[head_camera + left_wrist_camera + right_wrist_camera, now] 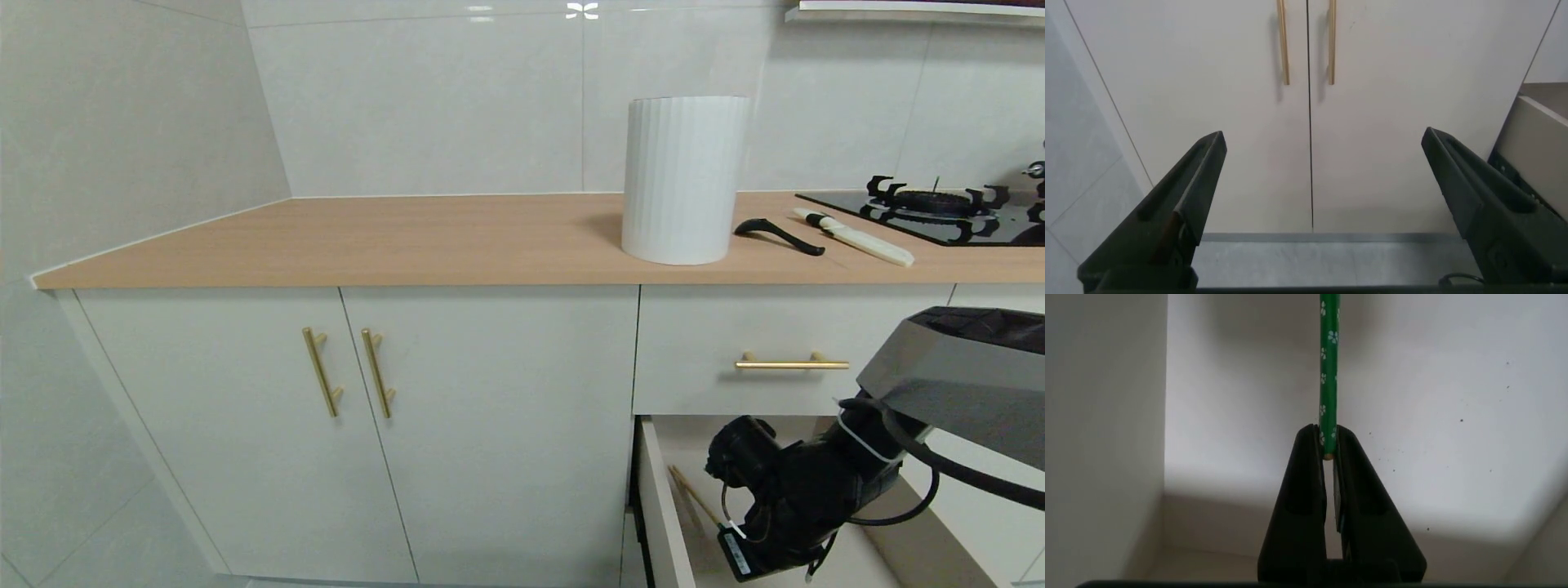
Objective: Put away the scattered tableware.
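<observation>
Right wrist view: right gripper clamped on green stick, likely chopstick, inside drawer; release next. Left gripper apart.

Right gripper clamps a green chopstick (left gripper gapes wide).

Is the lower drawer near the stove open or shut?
Open. The lower drawer is pulled out, and the right pincer, shut on a green chopstick, is down in it.
</observation>
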